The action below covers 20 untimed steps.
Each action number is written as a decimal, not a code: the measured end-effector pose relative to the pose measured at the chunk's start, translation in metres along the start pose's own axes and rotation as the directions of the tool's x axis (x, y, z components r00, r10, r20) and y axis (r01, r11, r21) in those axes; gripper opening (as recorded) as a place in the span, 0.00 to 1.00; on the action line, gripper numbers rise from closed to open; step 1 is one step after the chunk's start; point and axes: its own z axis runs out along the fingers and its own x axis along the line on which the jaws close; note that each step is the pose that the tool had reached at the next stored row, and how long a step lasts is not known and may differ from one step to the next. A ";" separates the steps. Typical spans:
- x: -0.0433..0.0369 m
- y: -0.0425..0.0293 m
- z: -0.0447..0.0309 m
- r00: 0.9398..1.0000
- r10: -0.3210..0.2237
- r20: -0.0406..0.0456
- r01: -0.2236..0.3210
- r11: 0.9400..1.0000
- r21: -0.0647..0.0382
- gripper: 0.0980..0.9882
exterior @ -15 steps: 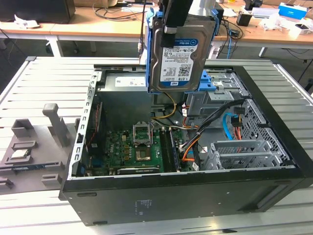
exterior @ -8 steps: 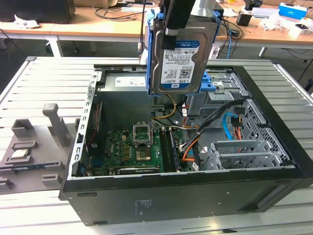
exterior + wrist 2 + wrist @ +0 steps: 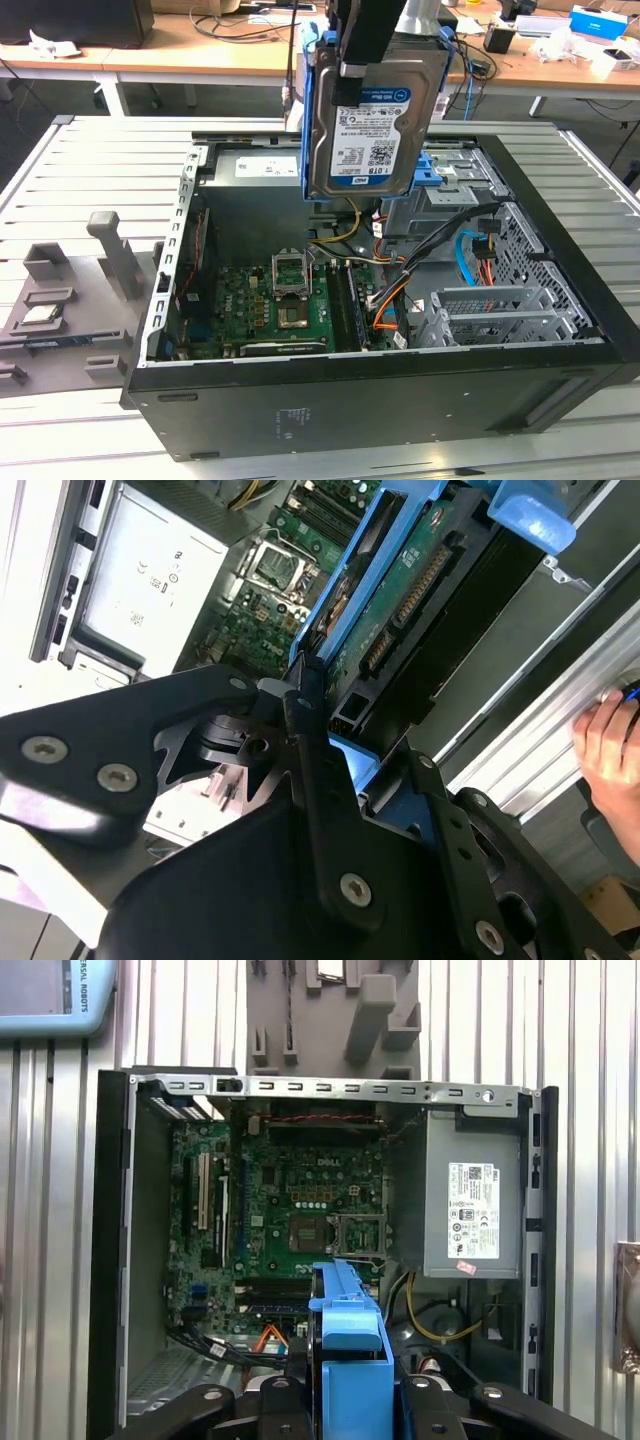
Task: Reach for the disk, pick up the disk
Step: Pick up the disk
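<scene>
The disk (image 3: 375, 110), a silver hard drive with a white-and-blue label and a blue bracket on its edges, hangs upright above the open computer case (image 3: 400, 400). My gripper (image 3: 352, 72) is shut on its top edge from above, and nothing else touches the disk. The second wrist view shows the drive's green circuit-board side (image 3: 420, 590) running away from the black fingers (image 3: 300, 715). In the first wrist view the blue bracket (image 3: 350, 1350) sticks out between the gripper's black links (image 3: 350, 1405), over the motherboard (image 3: 300, 1220).
Below the disk lie the motherboard (image 3: 290, 300), orange and black cables (image 3: 400, 290) and a metal drive cage with a blue caddy (image 3: 450, 170). The power supply (image 3: 470, 1210) sits at one end of the case. A grey fixture (image 3: 110, 260) stands at the exterior view's left. A person's hand (image 3: 610, 740) is near the table edge.
</scene>
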 end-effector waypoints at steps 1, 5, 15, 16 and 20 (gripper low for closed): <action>0.0008 0.0000 0.0000 1.000 0.000 0.000 0.000 1.000 0.000 0.30; 0.0040 -0.0002 0.0000 1.000 0.000 0.000 0.000 1.000 0.000 0.30; 0.0141 -0.0006 -0.0002 1.000 0.000 0.000 0.000 1.000 0.000 0.30; 0.0149 -0.0006 -0.0002 1.000 0.000 0.000 0.000 1.000 0.000 0.30; 0.0197 -0.0007 -0.0003 1.000 0.000 0.000 0.000 1.000 0.000 0.30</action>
